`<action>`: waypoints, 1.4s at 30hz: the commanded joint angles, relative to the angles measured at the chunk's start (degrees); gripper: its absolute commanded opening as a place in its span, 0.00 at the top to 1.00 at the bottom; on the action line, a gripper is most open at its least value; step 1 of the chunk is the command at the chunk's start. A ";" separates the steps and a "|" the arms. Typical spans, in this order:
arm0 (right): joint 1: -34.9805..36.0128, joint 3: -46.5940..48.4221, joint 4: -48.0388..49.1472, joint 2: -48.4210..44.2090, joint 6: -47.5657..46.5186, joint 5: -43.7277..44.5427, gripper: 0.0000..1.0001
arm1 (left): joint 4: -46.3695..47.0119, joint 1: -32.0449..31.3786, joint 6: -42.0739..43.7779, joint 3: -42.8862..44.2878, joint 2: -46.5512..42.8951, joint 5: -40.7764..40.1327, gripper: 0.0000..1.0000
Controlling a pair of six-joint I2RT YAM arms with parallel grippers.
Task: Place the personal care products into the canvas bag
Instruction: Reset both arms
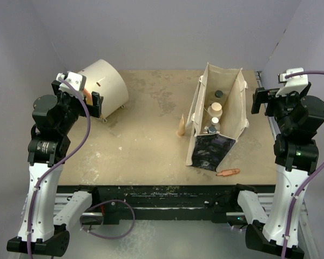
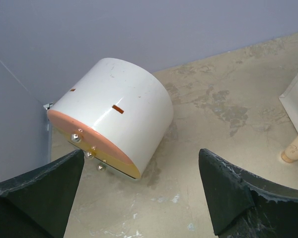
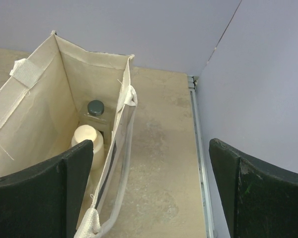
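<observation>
The canvas bag (image 1: 233, 108) stands open at the middle right of the table, its dark printed panel (image 1: 211, 149) facing the near edge. Several bottles stand inside it: a black-capped one (image 1: 218, 93), a cream-white one (image 1: 216, 108), a white-capped one (image 1: 215, 120) and a dark-capped one (image 1: 210, 129). The right wrist view shows the bag's inner wall (image 3: 44, 109), the black-capped bottle (image 3: 95, 107) and the cream-white bottle (image 3: 84, 139). My right gripper (image 1: 259, 100) (image 3: 149, 193) is open and empty, right of the bag. My left gripper (image 1: 96, 104) (image 2: 141, 198) is open and empty at the far left.
A large cream drum (image 1: 103, 85) (image 2: 114, 111) with an orange face lies at the back left, just ahead of my left gripper. A tan wooden cone (image 1: 181, 125) (image 2: 296, 148) stands left of the bag. A small orange stick (image 1: 227, 172) lies near the front edge.
</observation>
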 commanded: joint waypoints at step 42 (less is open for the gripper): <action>-0.34 0.50 2.27 -0.35 -0.08 -1.12 0.00 | 2.72 0.54 -3.08 -0.21 -0.50 -0.69 0.01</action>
